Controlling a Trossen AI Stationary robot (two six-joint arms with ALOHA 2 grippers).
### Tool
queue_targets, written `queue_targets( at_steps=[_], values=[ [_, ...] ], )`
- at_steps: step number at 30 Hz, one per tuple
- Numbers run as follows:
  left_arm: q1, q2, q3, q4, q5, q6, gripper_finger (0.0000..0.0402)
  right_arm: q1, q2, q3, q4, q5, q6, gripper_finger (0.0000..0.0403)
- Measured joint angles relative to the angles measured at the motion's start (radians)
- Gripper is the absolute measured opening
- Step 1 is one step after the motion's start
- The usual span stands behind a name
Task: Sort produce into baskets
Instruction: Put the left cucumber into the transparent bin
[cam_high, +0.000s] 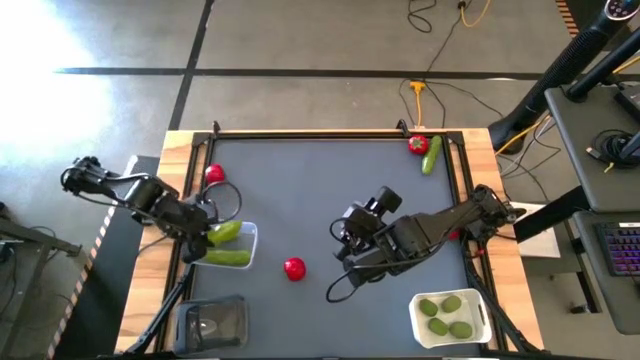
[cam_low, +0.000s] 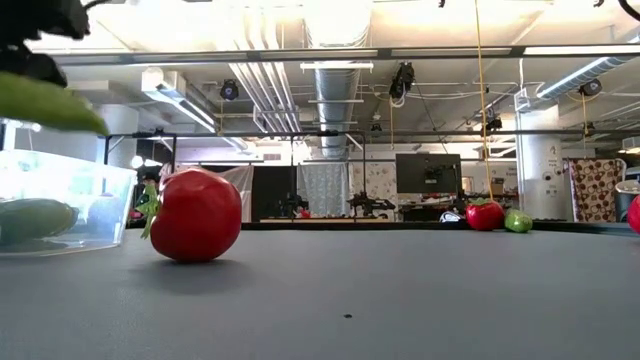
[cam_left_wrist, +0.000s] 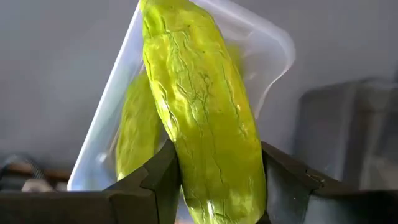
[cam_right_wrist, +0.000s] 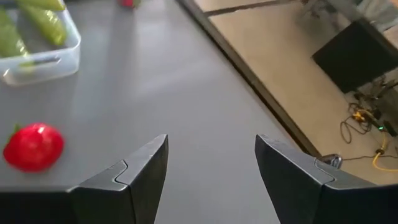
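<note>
Gripping a cucumber (cam_left_wrist: 205, 124) over the clear tray (cam_high: 247, 236), the left gripper (cam_high: 207, 237) hangs above another cucumber (cam_high: 226, 258) lying inside. White tray (cam_high: 478, 303) holds four limes (cam_high: 446, 315). Right gripper (cam_right_wrist: 211, 168) is open, empty. The overhead and left wrist views show the dark tray (cam_high: 210, 322); a tomato (cam_high: 294, 268) sits mid-table.

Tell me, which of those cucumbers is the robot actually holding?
The cucumber clamped in the left gripper, above the clear tray. Another lies in that tray; a third sits by the far-right tomato.

Two dark, jointed arms, black cable looped beside each; left pincer (cam_left_wrist: 214, 186) and right pincer (cam_right_wrist: 211, 177) carry angular matte-black fingers (stepped inner edges).
</note>
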Motion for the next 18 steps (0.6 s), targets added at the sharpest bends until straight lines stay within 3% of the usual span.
queue_targets(
  at_steps=[8, 13, 18],
  values=[
    [0.000, 0.109, -0.023, -0.008, 0.010, 0.056, 0.0163, 0.000, 0.000, 0.000, 0.000, -0.097, -0.019, 0.0233],
    [0.000, 0.154, -0.054, -0.002, 0.015, 0.072, 0.0188, 0.001, 0.000, 0.000, -0.002, -0.171, -0.086, 0.0233],
    [0.000, 0.188, -0.054, 0.019, 0.036, 0.115, 0.0196, 0.001, 0.000, 0.010, -0.007, -0.176, -0.176, 0.0233]
  ],
)
